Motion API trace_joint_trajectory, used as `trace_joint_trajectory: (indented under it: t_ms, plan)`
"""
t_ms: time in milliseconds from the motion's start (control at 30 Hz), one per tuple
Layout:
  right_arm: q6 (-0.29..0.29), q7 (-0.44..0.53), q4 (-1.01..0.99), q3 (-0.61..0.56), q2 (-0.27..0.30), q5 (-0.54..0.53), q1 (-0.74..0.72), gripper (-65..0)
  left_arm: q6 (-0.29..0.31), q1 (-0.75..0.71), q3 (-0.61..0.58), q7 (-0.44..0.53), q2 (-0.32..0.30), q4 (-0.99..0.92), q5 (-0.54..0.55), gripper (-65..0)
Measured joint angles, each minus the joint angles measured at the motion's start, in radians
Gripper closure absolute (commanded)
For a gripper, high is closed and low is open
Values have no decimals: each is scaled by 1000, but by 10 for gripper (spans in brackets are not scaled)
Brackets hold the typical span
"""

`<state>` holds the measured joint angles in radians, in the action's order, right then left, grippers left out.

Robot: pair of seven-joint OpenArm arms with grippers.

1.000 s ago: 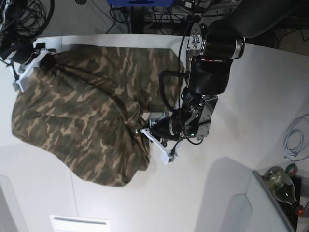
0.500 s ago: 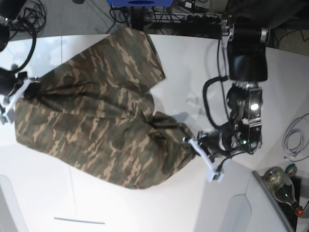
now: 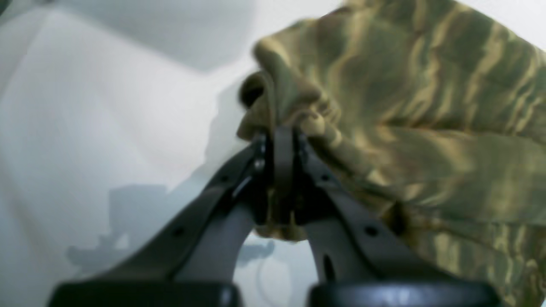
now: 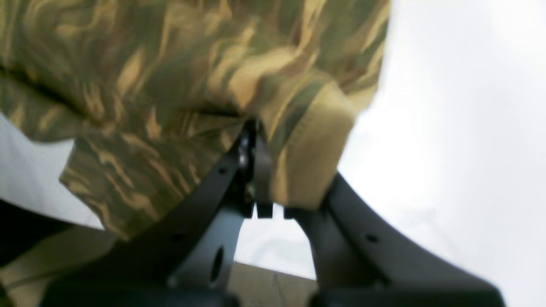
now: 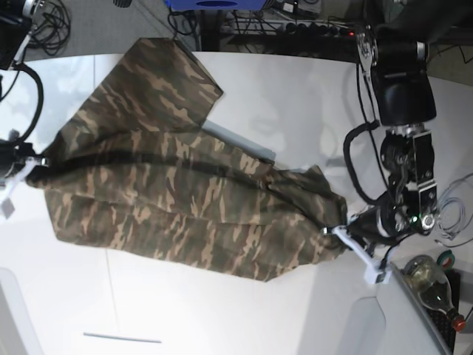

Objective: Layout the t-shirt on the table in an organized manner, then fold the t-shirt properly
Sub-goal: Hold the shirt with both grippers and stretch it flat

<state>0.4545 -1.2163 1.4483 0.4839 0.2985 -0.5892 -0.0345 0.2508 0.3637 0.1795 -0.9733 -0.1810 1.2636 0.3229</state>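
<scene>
Between the two grippers, across the table point(image 5: 259, 89): white tabletop, widest surface in view, bearing a thin dark seam line near the camera-side edge.

Stretched from one gripper to the other: the t-shirt point(image 5: 170, 192), camouflage print of olive, brown and tan, pulled into a long band with a taut dark ridge along its upper part; one flap spread toward the table's far edge, lower part draped on the tabletop.

Ahead of the left gripper point(image 5: 341, 235), at the base view's right: bunched end of the t-shirt, gathered to a point at the fingertips. Clenched on the cloth, as seen from the left wrist view, jaws pressed together with a wad of fabric point(image 3: 294, 111) caught just above the tips and the remainder trailing off to the right of the tool.

Ahead of the right gripper point(image 5: 26, 171), at the base view's left: opposite end of the t-shirt, likewise drawn to a point. Clamped on the cloth in the right wrist view, jaws closed on a folded tan-and-olive edge point(image 4: 298, 140), most of the fabric hanging above and to the left of the tool.

Beyond the left gripper, off the table's corner: glass bottle point(image 5: 432, 285) lying on its side; coiled white cable point(image 5: 451, 214) beside it.
</scene>
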Motion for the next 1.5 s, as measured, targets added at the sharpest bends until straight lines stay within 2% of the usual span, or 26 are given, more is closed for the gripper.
trace_joint_trajectory:
  t_ms: [100, 167, 500, 633, 700, 833, 867, 900, 1033, 1133, 1233, 1333, 1400, 1467, 1500]
  plan:
    - [1, 79, -77, -80, 31, 90, -23, -6, -80, 64, -53, 86, 12, -121, -5, 0]
    - [0, 134, -89, -98, 37, 134, -45, -6, -106, 103, -110, 142, 20, -205, -3, 0]
    - [2, 307, -166, -105, 39, 291, -100, -6, -116, 291, -303, 431, 108, -632, 5, 0]
    - [2, 394, -220, -106, 37, 336, -114, -6, -116, 321, -323, 470, 125, -700, 3, 0]
    - [2, 403, -227, -106, 36, 340, -108, -6, -116, 320, -317, 468, 122, -690, 1, -169]
    - [2, 405, -227, -106, 34, 339, -95, -6, -116, 320, -316, 470, 108, -658, 5, -548]
    - [2, 405, -227, -106, 34, 340, -93, -6, -116, 320, -316, 469, 102, -649, 12, -622]
    - [2, 405, -227, -106, 30, 342, -92, -6, -116, 313, -316, 470, 93, -633, 14, -650]
    - [2, 409, -225, -105, 17, 338, -77, -6, -115, 188, -230, 457, 64, -429, 17, -650]
    - [2, 408, -225, -104, 14, 343, -66, -6, -113, -7, -113, 394, 59, -189, 7, -643]
    - [2, 412, -224, -104, 17, 340, -62, -6, -113, -203, -25, 381, 68, -14, 10, -571]
    - [2, 412, -225, -104, 17, 338, -60, -6, -111, -332, 14, 384, 71, 74, 6, -484]
    - [2, 412, -225, -105, 16, 336, -59, -6, -54, -372, 18, 391, 67, 77, 6, -444]
    - [2, 412, -225, -105, 17, 335, -59, -6, 14, -393, 17, 401, 70, 60, 10, -433]
    - [2, 412, -225, -105, 17, 335, -59, -6, 14, -400, 17, 413, 73, 50, 11, -436]
